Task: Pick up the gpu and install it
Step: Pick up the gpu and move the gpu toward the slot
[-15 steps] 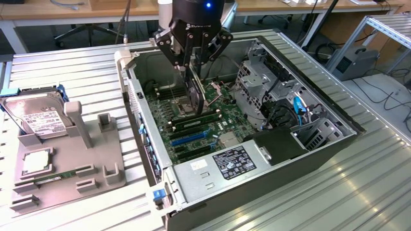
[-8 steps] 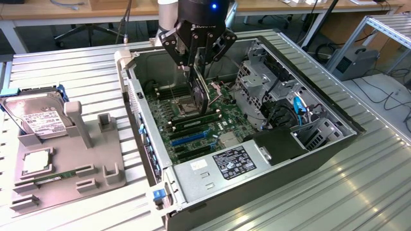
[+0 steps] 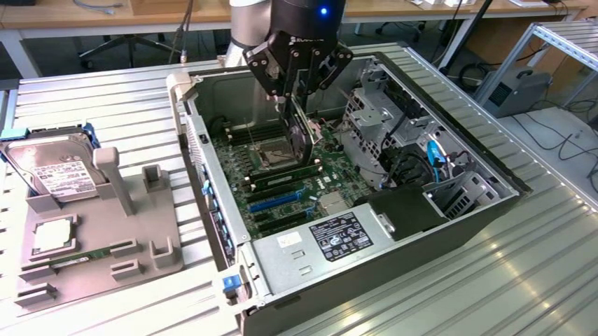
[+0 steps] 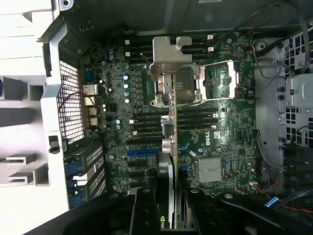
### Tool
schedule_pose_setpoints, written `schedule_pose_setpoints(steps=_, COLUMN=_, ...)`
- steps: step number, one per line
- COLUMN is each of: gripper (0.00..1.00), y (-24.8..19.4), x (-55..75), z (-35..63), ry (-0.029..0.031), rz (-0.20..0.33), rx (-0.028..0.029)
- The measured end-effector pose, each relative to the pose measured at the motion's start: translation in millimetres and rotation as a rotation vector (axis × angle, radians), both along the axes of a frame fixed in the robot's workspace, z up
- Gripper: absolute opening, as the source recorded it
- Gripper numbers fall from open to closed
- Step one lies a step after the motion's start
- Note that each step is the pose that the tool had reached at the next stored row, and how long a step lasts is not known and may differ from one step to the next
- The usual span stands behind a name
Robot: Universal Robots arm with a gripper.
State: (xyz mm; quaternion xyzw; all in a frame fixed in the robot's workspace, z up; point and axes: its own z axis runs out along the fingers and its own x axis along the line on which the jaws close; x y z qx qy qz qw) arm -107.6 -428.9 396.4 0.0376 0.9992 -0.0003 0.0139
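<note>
My gripper (image 3: 297, 92) hangs over the open computer case (image 3: 201, 133) and is shut on the gpu (image 3: 300, 136). The card hangs edge-on below the fingers, above the motherboard (image 3: 280, 175) near the processor socket. In the wrist view the gpu (image 4: 167, 147) is a thin strip running away from the gripper (image 4: 168, 198). Its silvery bracket (image 4: 168, 54) is at the far end, and the fingers (image 4: 144, 210) clamp the card's black cooler on both sides. The blue expansion slot (image 3: 276, 201) (image 4: 142, 152) lies on the board beside the card, with nothing in it.
A grey fixture tray (image 3: 103, 280) at the exterior view's left holds a hard drive (image 3: 56, 175), a chip (image 3: 52, 236) and a memory stick (image 3: 89, 255). Inside the case are the drive cage (image 3: 374, 119), cables (image 3: 435, 157) and the power supply (image 3: 341, 238). A heatsink (image 4: 211, 169) sits near the card.
</note>
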Motion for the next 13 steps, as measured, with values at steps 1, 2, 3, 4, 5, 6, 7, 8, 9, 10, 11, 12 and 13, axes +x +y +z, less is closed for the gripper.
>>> schedule_pose_setpoints(steps=1, gripper=0.27, y=0.0, x=1.7, z=-0.3, ry=0.0000, rz=0.000, rx=-0.0001)
schedule_pose_setpoints(steps=2, gripper=0.27, y=0.0, x=3.3, z=-0.6, ry=0.0000, rz=0.000, rx=-0.0002)
schedule_pose_setpoints(steps=3, gripper=0.27, y=0.0, x=5.0, z=-0.9, ry=0.0000, rz=0.000, rx=-0.0002)
schedule_pose_setpoints(steps=4, gripper=0.27, y=0.0, x=6.7, z=-1.2, ry=0.0000, rz=0.000, rx=-0.0004)
schedule_pose_setpoints(steps=5, gripper=0.27, y=0.0, x=8.4, z=-1.5, ry=0.0000, rz=0.000, rx=-0.0003)
schedule_pose_setpoints(steps=6, gripper=0.27, y=0.0, x=10.0, z=-1.8, ry=0.0000, rz=0.000, rx=-0.0004)
schedule_pose_setpoints(steps=7, gripper=0.27, y=0.0, x=11.6, z=-2.1, ry=0.0000, rz=0.000, rx=-0.0005)
schedule_pose_setpoints(steps=8, gripper=0.27, y=0.0, x=13.4, z=-2.5, ry=0.0000, rz=0.000, rx=-0.0005)
schedule_pose_setpoints(steps=9, gripper=0.27, y=0.0, x=17.2, z=-3.2, ry=0.0000, rz=0.000, rx=-0.0005)
schedule_pose_setpoints(steps=10, gripper=0.27, y=0.0, x=19.6, z=-3.7, ry=0.0000, rz=0.000, rx=-0.0006)
schedule_pose_setpoints(steps=11, gripper=0.27, y=0.0, x=21.8, z=-4.1, ry=0.0000, rz=0.000, rx=-0.0007)
schedule_pose_setpoints(steps=12, gripper=0.27, y=0.0, x=23.7, z=-4.4, ry=0.0000, rz=0.000, rx=-0.0006)
schedule_pose_setpoints(steps=13, gripper=0.27, y=0.0, x=25.6, z=-4.8, ry=0.0000, rz=0.000, rx=-0.0007)
